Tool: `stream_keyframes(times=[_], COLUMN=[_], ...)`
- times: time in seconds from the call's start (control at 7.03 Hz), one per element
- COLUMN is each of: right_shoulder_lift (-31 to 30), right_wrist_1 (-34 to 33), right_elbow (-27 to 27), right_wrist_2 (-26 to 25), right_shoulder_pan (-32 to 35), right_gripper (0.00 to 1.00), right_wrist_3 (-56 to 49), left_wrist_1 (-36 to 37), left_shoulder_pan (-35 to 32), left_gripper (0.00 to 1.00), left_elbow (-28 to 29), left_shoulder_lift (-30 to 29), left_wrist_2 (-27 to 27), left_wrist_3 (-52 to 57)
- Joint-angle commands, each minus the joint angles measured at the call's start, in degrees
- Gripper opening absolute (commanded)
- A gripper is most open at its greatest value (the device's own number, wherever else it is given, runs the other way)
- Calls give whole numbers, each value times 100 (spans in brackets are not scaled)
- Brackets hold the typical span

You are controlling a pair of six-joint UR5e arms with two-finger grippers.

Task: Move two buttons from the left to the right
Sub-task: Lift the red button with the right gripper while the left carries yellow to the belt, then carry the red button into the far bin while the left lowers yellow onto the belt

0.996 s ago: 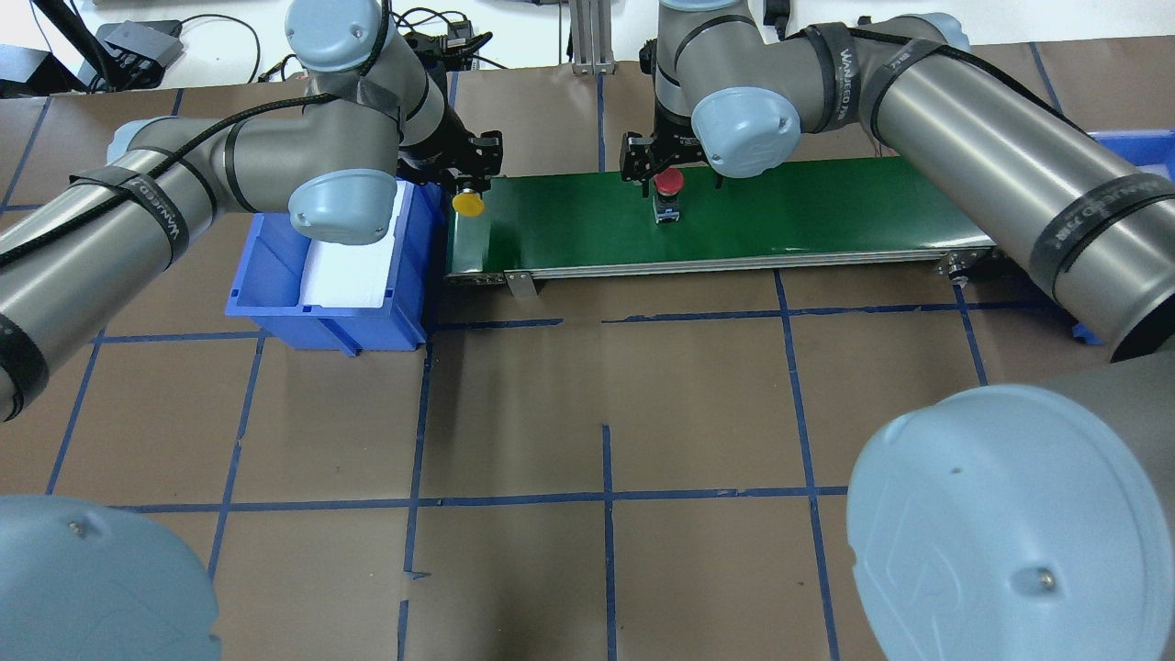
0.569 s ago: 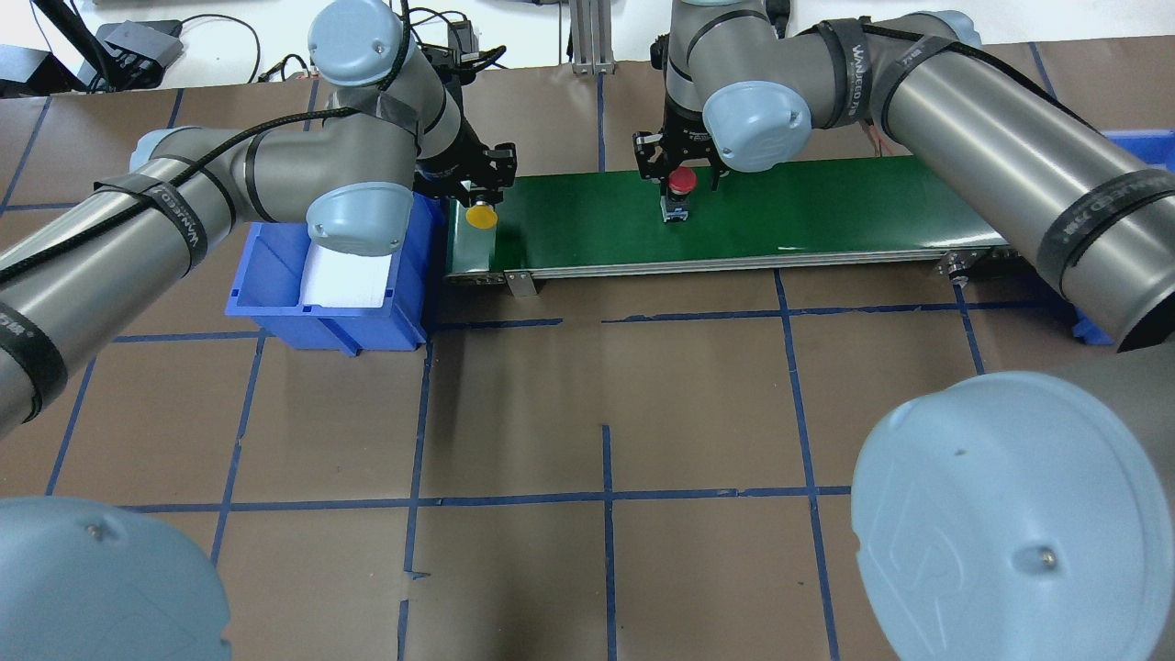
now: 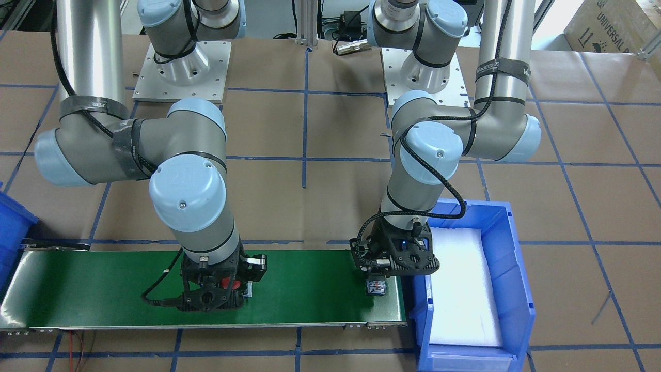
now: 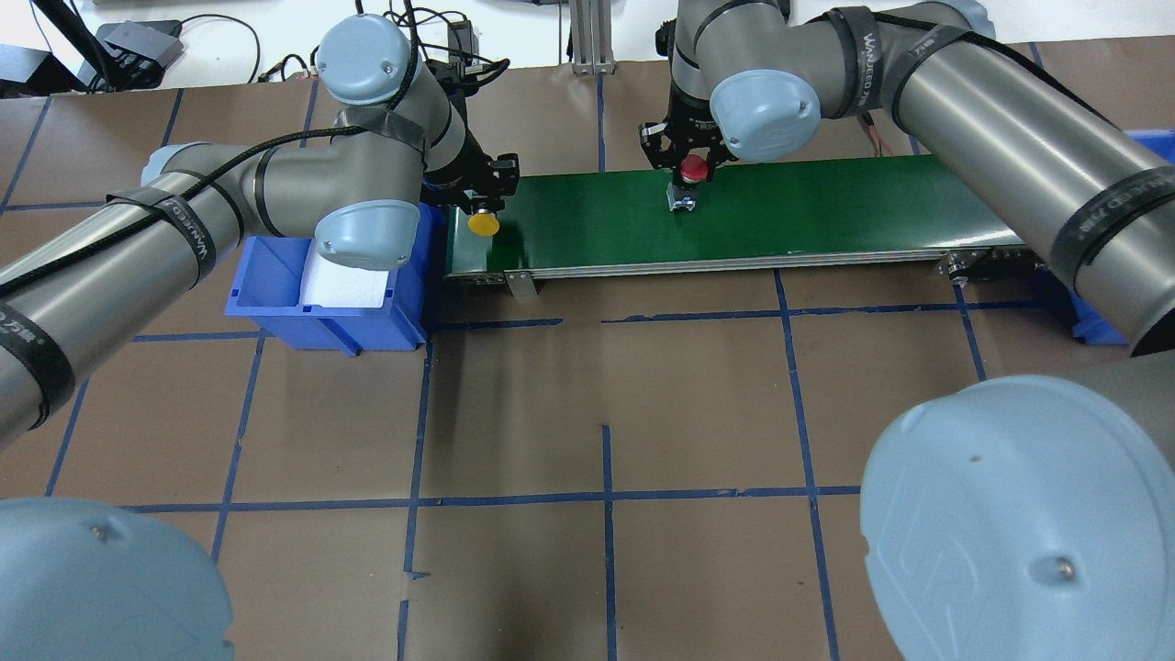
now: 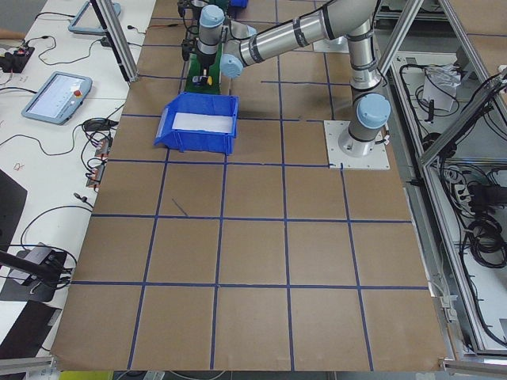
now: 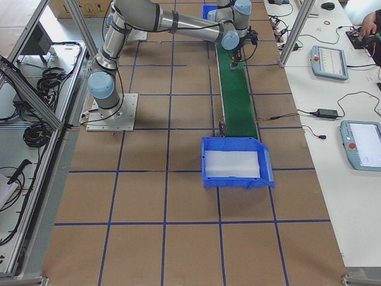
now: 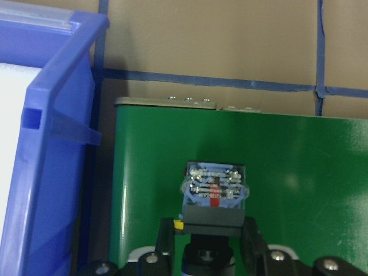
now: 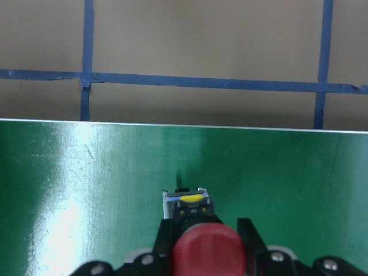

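The table [image 4: 514, 413] is covered with brown paper marked by blue tape lines [image 4: 608, 496]. On it lies a green conveyor belt [image 4: 826, 207], which passes under the left gripper [image 7: 208, 230] and the right gripper [image 8: 205, 233]. Just beside the left gripper, at the belt's end, stands a blue bin [image 4: 275, 308] with a white pad [image 4: 344, 275] inside; a second blue bin [image 3: 13, 227] stands at the other end, well beyond the right gripper.

Open green conveyor belt [image 4: 587, 220] runs between the left gripper [image 4: 483, 207], clamped on the yellow button [image 4: 483, 223], and the right gripper [image 4: 687, 184], clamped on the red button [image 4: 693, 168]. The blue bin [image 4: 275, 308] wall stands just beside the left gripper.
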Motion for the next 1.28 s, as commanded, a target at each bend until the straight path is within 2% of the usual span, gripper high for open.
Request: stream_keyframes(times=[0.0,0.14,0.57,0.85,1.14], right_shoulder_lift=[-498,-831,-1475,-1424,-1179], right_wrist_1=[496,883,1562,1476,1319], right_elbow=[42,85,94,94,103], right_wrist_2=[43,87,44,-27,-167], right_shoulder_pan=[-468,-854,-2487,-3455,-4282], right_gripper=[23,23,23,23,23], right_wrist_3=[-334,-492,-2716,-4414,-5567], left_wrist_1=[38,38,38,46,46], left_shoulder_pan=[0,0,0,0,9], left_gripper=[39,39,39,39,39], left_elbow=[-44,-44,-44,-44,-35], left_shoulder_lift=[-42,-34,-34,-33,-121], left_wrist_2=[103,103,41,41,41], left_wrist_3=[-11,-11,15,68,68])
